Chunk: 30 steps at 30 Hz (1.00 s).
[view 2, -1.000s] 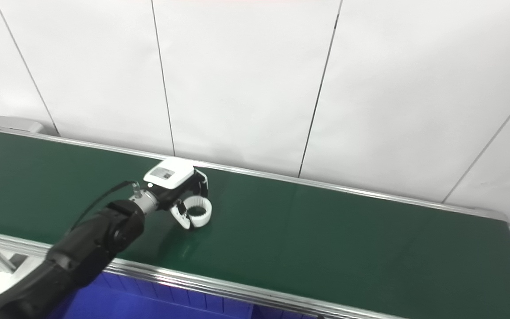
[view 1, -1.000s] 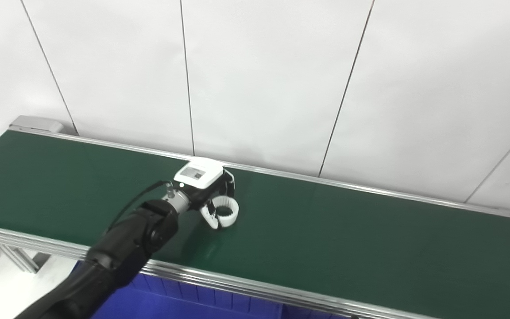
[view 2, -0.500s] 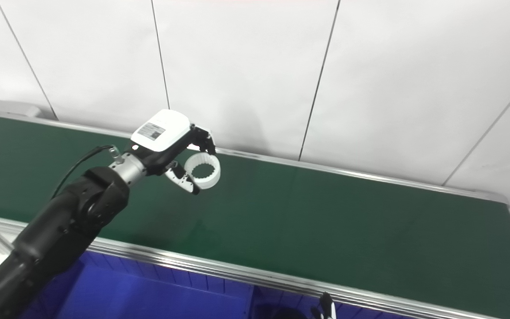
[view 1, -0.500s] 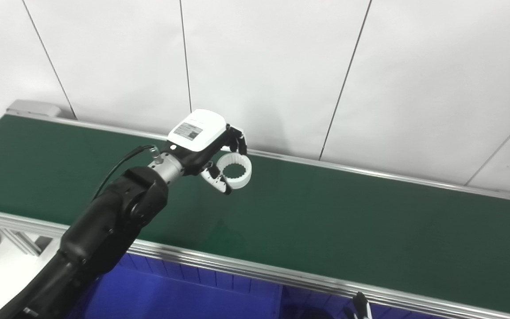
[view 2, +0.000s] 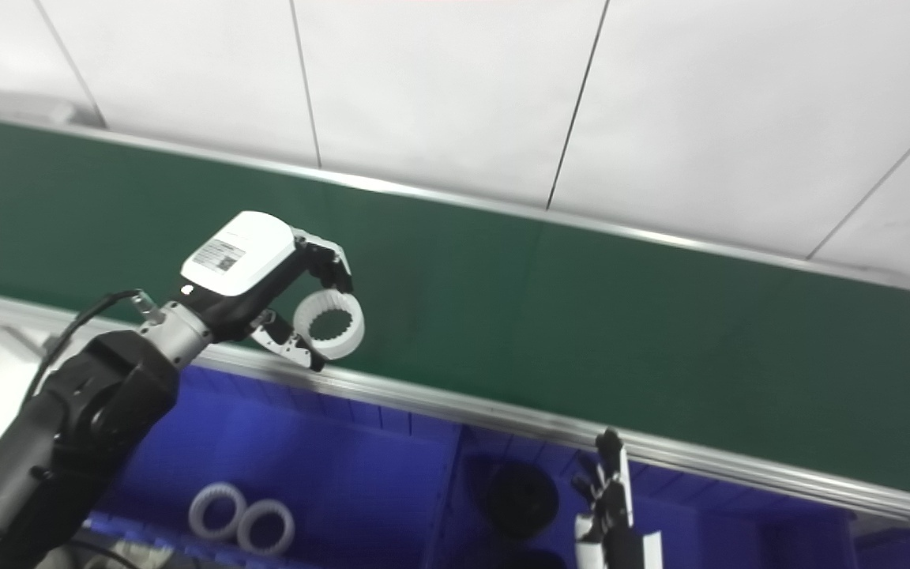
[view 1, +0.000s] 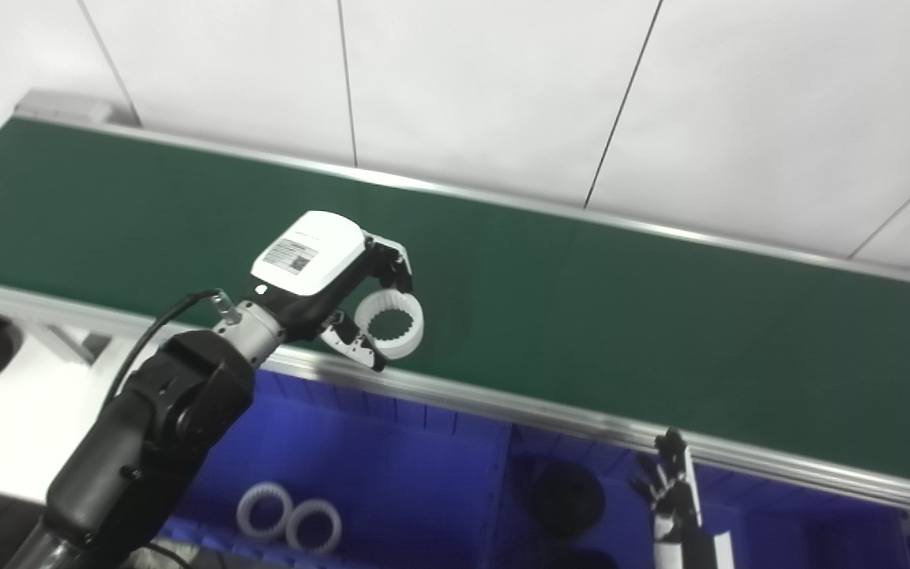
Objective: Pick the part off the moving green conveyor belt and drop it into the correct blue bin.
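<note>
Gripping white ring point(view 1: 389, 322): left robot hand point(view 1: 329, 273)

The white toothed ring point(view 1: 389, 322) is up off the green conveyor belt point(view 1: 581, 300), pinched in the left hand point(view 1: 329, 276), its open bore tilted toward the camera; it hangs over the belt's near rail; at six o'clock below, the blue bin point(view 1: 360, 466) holds two matching white rings point(view 1: 289, 514); at four o'clock, the neighbouring bin point(view 1: 787, 506) holds a black gear point(view 1: 565, 498).
</note>
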Motion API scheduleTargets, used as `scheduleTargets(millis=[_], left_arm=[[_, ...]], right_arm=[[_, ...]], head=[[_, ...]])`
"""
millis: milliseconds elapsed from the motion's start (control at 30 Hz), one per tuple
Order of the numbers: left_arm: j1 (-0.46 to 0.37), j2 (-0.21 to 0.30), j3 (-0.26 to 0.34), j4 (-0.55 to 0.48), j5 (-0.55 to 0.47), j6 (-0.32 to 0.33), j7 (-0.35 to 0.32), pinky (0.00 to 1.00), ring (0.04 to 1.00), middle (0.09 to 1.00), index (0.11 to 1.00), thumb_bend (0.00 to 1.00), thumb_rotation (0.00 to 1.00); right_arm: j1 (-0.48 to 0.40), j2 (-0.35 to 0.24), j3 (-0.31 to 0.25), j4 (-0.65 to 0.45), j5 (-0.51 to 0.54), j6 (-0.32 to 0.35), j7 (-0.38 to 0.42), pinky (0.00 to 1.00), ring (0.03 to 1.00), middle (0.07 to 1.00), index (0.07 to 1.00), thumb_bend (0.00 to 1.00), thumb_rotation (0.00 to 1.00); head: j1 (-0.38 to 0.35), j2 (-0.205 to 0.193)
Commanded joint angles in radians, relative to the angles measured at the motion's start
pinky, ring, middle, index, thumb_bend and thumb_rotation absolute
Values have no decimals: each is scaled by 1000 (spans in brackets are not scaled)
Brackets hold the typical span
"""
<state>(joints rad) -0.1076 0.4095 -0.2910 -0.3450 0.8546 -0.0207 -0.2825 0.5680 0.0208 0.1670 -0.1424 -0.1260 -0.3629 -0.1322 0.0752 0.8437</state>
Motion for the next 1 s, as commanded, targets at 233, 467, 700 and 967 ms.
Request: scheduleTargets(millis=[233,467,700,967], left_arm=[[190,47,50,-75,-3,-16,-13,640,576,508,489,521,62],[278,62,31,-29,37,-44,-17,656,592,542,489,522,61],[286,60,2,23,66,-94,10,661,588,531,489,522,60],[272,51,-11,70,90,-124,30,639,564,531,489,523,60]], right_arm=[[-5,0,-26,-76,42,64,42,844,905,950,1000,802,1000],[-12,9,-26,-98,28,99,48,848,906,951,1000,809,1000],[-12,21,-29,-98,29,101,51,856,906,949,1000,818,1000],[-6,27,-27,-101,21,104,53,855,911,954,1000,822,1000]], head=[[55,37],[53,39],[43,35],[35,32]])
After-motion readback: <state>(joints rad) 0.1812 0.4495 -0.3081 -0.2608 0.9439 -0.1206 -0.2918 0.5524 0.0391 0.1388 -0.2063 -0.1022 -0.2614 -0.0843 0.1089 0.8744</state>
